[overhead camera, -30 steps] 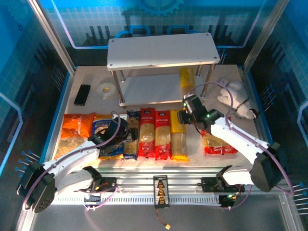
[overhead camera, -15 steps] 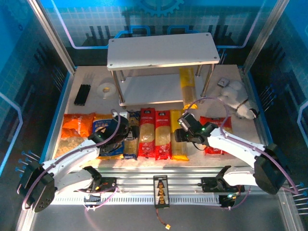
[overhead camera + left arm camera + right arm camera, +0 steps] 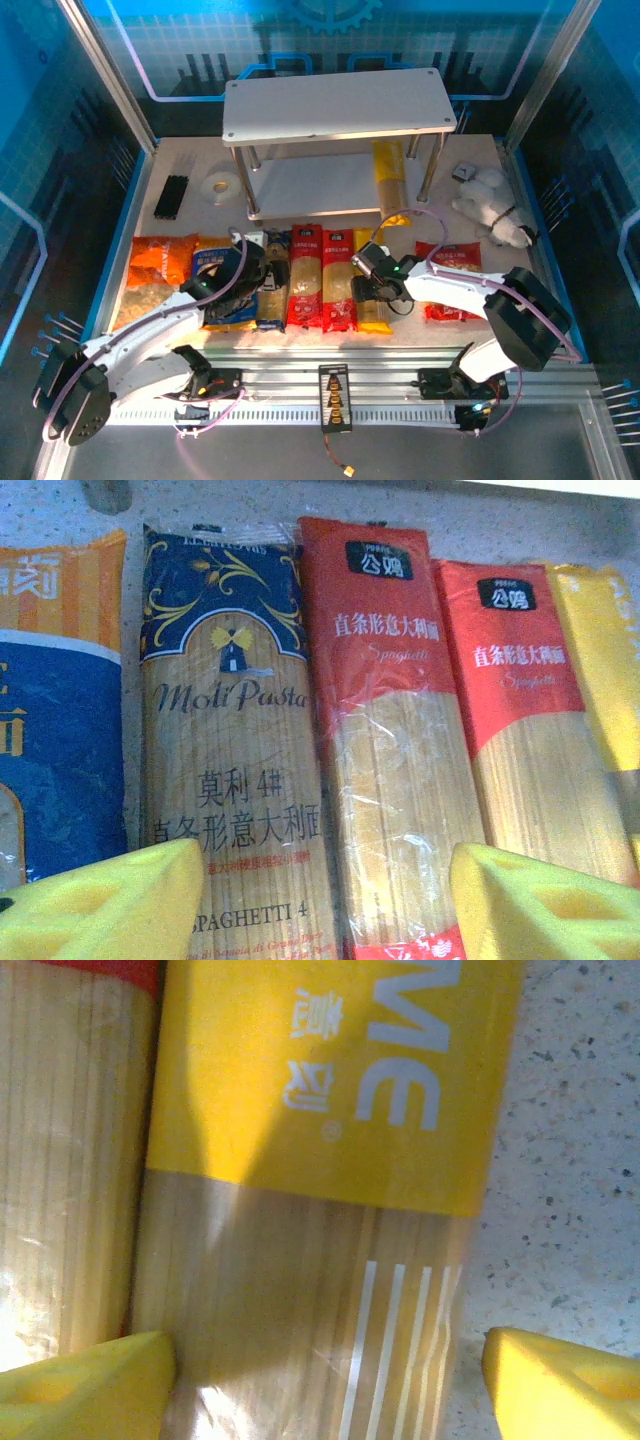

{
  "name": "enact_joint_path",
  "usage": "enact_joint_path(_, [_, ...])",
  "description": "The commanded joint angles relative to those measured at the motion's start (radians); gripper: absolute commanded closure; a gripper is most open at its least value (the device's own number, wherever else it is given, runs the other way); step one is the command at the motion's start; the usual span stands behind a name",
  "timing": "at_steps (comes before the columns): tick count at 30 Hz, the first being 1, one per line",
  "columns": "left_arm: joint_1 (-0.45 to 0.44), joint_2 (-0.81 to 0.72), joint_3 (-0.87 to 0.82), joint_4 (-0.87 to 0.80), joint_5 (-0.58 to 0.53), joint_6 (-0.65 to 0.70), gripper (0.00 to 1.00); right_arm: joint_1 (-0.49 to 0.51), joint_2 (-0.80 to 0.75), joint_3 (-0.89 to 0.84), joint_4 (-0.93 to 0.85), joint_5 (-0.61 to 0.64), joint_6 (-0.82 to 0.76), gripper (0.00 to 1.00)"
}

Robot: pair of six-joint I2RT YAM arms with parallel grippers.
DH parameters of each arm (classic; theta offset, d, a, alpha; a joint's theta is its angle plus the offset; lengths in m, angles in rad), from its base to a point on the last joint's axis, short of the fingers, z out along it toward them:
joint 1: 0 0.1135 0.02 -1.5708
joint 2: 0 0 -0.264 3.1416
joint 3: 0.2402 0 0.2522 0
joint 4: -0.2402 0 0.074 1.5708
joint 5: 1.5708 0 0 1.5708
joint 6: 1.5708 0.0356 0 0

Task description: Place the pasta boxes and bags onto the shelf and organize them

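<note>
One yellow spaghetti pack point(image 3: 330, 1110) sits under the open right tool point(image 3: 320, 1390); likely light, stiff, slick-wrapped, brittle inside, best pinched mid-length across its narrow width

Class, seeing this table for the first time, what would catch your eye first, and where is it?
The big white two-tier shelf at the back stands out, with one yellow spaghetti pack lying on its lower board. In front, a bright row of pasta packs and bags lines the near side of the table, and the right gripper hangs open over another yellow pack there.
</note>
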Motion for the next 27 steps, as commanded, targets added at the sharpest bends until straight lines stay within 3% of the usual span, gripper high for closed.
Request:
enact_joint_path(1, [-0.010,-0.033,-0.018,-0.022,-0.017,-0.007,0.33,0.017,0.040,0.026,0.046,-0.004,0.029,0.18])
enact_joint_path(10, [-0.010,-0.058,-0.035,-0.033,-0.024,-0.009,0.32,0.025,0.089,0.055,0.085,-0.055,0.027,0.13])
enact_joint_path(18, [-0.010,-0.070,-0.048,-0.032,-0.024,-0.011,0.32,0.016,0.129,0.058,0.054,-0.022,0.027,0.09])
enact_joint_path(20, [-0.009,-0.074,-0.050,-0.032,-0.024,-0.012,0.32,0.010,0.145,0.058,0.050,-0.023,0.023,0.12])
enact_joint_path(25, [-0.010,-0.086,-0.054,-0.039,-0.029,-0.011,0.32,0.007,0.150,0.043,0.055,-0.040,0.017,0.41])
enact_joint_path(27, [-0.010,-0.091,-0.056,-0.040,-0.031,-0.009,0.32,0.007,0.136,0.040,0.050,-0.045,0.015,0.46])
